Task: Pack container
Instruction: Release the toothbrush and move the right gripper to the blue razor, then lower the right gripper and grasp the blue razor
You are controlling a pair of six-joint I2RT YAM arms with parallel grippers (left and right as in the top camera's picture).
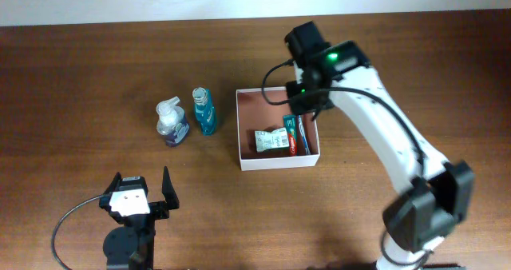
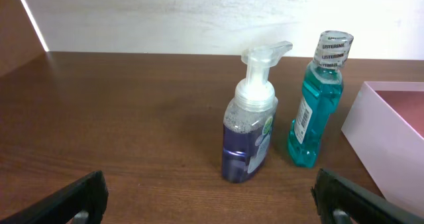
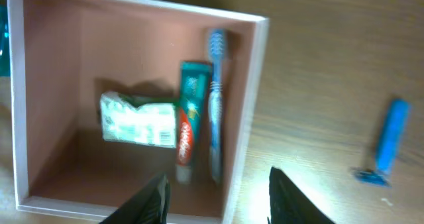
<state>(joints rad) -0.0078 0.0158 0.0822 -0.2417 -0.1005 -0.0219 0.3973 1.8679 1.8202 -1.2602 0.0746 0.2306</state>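
The container [image 1: 279, 161] is a square white-walled box with a pinkish-brown inside, right of the table's centre. In it lie a white packet [image 1: 270, 140], a toothpaste tube [image 1: 291, 134] and a blue toothbrush [image 1: 302, 134]. My right gripper [image 1: 307, 102] hovers open and empty over the container's far right corner; its wrist view shows the container wall [image 3: 255, 85], packet [image 3: 138, 121], toothpaste [image 3: 190, 111], toothbrush [image 3: 215, 98] and my fingers [image 3: 222, 201]. My left gripper [image 1: 142, 192] is open and empty near the front left edge.
A purple foam soap pump bottle [image 1: 171, 124] and a teal mouthwash bottle [image 1: 205, 111] stand left of the container, ahead of my left gripper [image 2: 212, 207]. A blue razor [image 3: 387, 144] lies on the table beside the container, hidden in the overhead view.
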